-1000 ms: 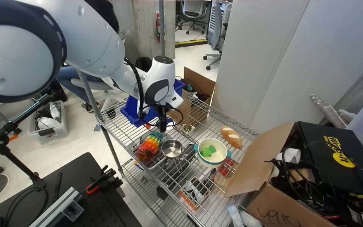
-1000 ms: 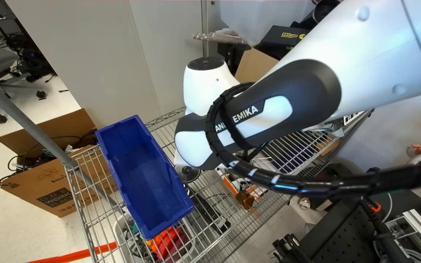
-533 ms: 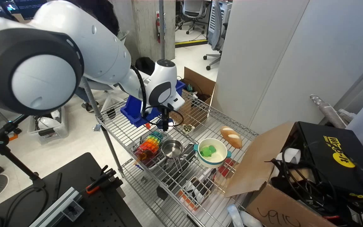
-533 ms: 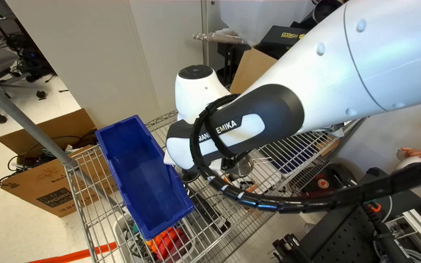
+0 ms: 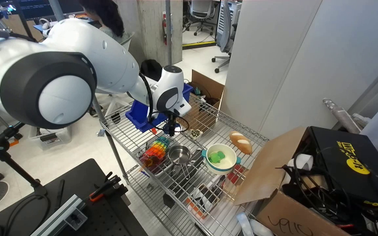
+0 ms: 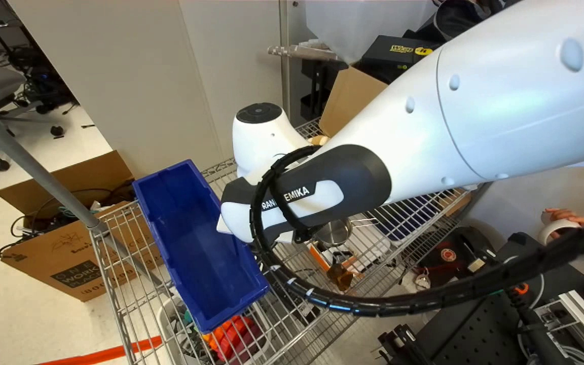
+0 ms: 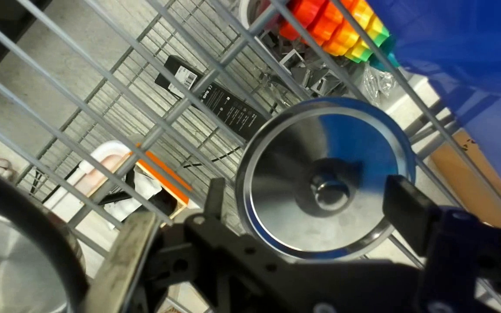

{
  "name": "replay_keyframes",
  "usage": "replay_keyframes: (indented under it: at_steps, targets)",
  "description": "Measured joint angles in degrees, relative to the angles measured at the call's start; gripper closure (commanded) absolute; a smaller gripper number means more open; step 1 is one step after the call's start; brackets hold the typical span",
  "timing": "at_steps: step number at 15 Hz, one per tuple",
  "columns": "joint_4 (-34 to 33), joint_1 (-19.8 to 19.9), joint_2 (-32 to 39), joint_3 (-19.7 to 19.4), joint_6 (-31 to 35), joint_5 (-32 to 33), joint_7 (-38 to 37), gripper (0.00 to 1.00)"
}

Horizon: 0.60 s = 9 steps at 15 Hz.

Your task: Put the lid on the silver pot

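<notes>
If closed off-centre, your wide-spread gripper could slip off the shiny knob of the round silver metal lid on the grey wire bench near the round silver metal pot.

In an exterior view, the elbow has dropped toward 4 o'clock over the last second, covering the top of the tub; the gripper has barely moved. At 10 o'clock a screen has been uncovered, and at 11 o'clock more of a person's head shows. In an exterior view, wrist and hose have shifted toward 7 to 8 o'clock, masking most of the lid and baring the pot and, at its 12 o'clock, bread. At 3 o'clock a hand has slid toward 8 o'clock.
</notes>
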<state>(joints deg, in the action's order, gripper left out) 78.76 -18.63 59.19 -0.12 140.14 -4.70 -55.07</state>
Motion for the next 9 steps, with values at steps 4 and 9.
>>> replay_keyframes:
  at_steps: [4, 9]
  targets:
    - [-3.1, -0.3, 1.5, -0.3, -2.6, 0.1, -1.3, 0.69]
    - [-5.8, -0.3, 2.2, -0.4, -5.8, 0.2, -2.1, 1.00]
